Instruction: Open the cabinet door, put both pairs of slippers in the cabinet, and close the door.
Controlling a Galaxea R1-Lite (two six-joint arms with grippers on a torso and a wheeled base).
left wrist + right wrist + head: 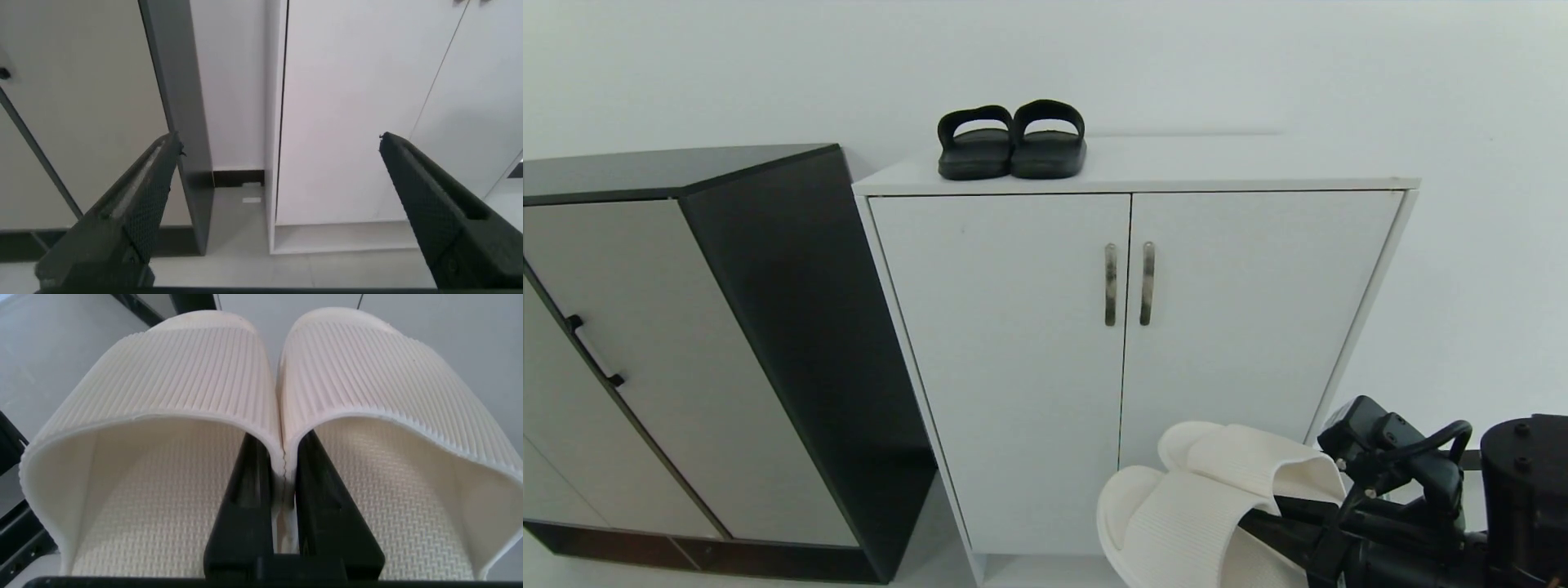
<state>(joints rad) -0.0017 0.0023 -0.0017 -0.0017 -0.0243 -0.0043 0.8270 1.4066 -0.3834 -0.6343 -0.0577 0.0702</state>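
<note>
A white cabinet (pixel 1013 367) stands ahead with both doors shut and two metal handles (pixel 1128 283) at the centre. A pair of black slippers (pixel 1011 140) rests on its top, toward the left. My right gripper (pixel 282 469) is low at the right, in front of the right door, shut on a pair of white ribbed slippers (pixel 1217 502) pinched by their inner straps (pixel 280 416). My left gripper (pixel 278 175) is open with nothing between its fingers and faces the white cabinet's (pixel 359 114) lower left corner.
A black cabinet (pixel 727 351) with grey doors and a black handle stands just left of the white one, with a narrow gap (pixel 237 106) between them. A plain white wall lies behind. Pale floor (pixel 310 265) runs below the cabinets.
</note>
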